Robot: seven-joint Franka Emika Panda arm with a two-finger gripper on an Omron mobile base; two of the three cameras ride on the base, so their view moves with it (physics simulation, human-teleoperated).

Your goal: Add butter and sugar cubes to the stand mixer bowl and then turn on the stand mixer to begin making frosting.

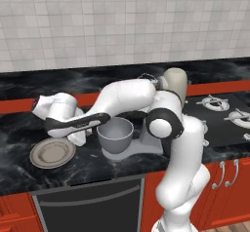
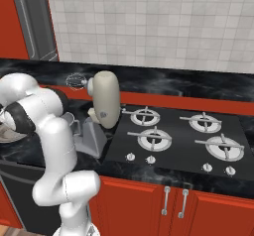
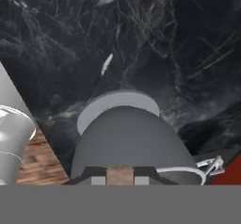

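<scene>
With a tan sugar cube (image 3: 120, 175) clamped in the fingers beside the bowl (image 1: 115, 134), loading seems underway; next, carry it over the rim and release.

The white arm rises from the base, bends at a dark elbow joint and reaches left, forearm nearly level; its gripper (image 3: 120, 175) holds a small tan piece between the fingertips.

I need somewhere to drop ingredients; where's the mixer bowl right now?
In the left base view the stand mixer bowl sits on the stand mixer base, right of the grey plate, just under the arm's forearm.
</scene>
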